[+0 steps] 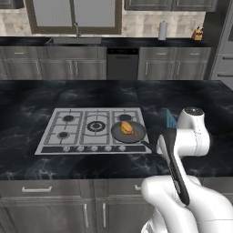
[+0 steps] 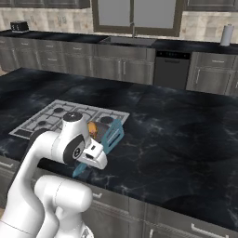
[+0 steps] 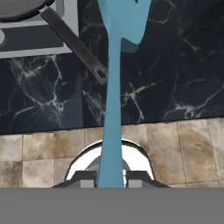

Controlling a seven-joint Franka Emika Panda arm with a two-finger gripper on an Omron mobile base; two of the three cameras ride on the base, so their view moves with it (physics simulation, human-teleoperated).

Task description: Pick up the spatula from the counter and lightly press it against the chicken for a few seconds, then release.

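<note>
My gripper (image 3: 110, 179) is shut on the handle of a blue spatula (image 3: 113, 105), whose blade points away from me over the black counter. In the right base view the spatula (image 2: 110, 135) hangs tilted off the counter beside the stove, with the gripper (image 2: 87, 163) at its lower end. Only its blade tip (image 1: 170, 119) peeks out behind my arm in the left base view. The orange-brown chicken (image 1: 128, 128) lies in a dark frying pan (image 1: 116, 135) on the stove's right front burner, left of the spatula and apart from it. The pan's handle (image 3: 74, 43) points toward me.
The steel gas cooktop (image 1: 68, 132) is set into the black marble island (image 2: 186, 135). Tiled floor (image 3: 39, 153) shows below the island's near edge. On the far counter are a sink (image 1: 73, 41), a paper towel roll (image 1: 162, 31) and a knife block (image 1: 198, 33).
</note>
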